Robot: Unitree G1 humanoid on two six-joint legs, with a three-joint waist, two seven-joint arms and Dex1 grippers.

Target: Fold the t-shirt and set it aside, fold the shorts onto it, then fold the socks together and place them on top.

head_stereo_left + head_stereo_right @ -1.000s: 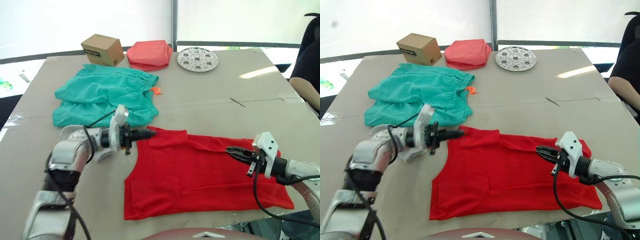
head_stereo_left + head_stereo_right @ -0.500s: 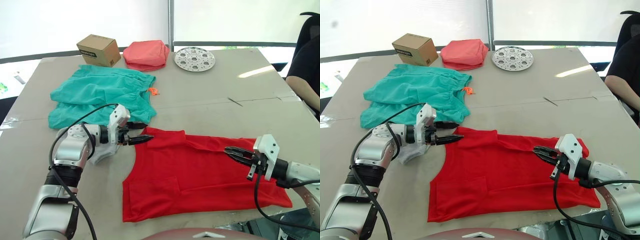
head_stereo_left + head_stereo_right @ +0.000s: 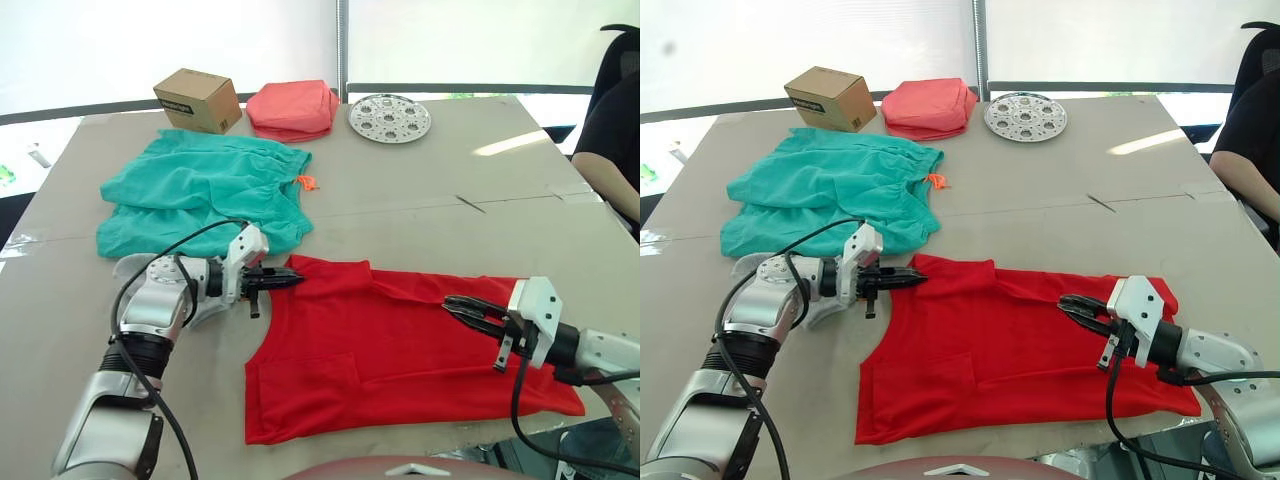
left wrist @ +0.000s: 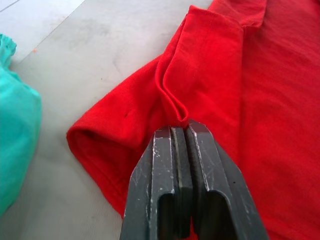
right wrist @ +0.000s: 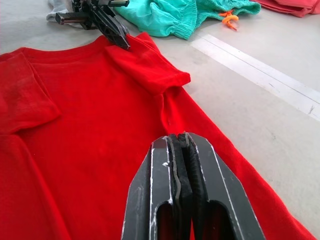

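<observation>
The red t-shirt (image 3: 400, 350) lies spread out on the near part of the table. My left gripper (image 3: 290, 278) is at its left shoulder, shut on a raised ridge of the red fabric (image 4: 172, 102). My right gripper (image 3: 450, 302) is low over the shirt's right part with its fingers (image 5: 162, 165) pressed together; no fabric shows pinched at the tips. The teal shorts (image 3: 200, 190) lie rumpled behind the left arm, their orange drawstring end (image 3: 311, 183) toward the middle. A bit of light grey fabric, the socks (image 3: 125, 266), shows beside my left forearm, mostly hidden.
At the back of the table (image 3: 420, 210) stand a cardboard box (image 3: 200, 98), a folded coral-pink cloth (image 3: 295, 108) and a round perforated metal plate (image 3: 390, 118). A person's arm (image 3: 610, 180) is at the right edge. The shirt's hem reaches the table's near edge.
My left gripper was open half a second ago and is now shut on the shirt's shoulder. The right gripper has crept slightly left over the shirt.
</observation>
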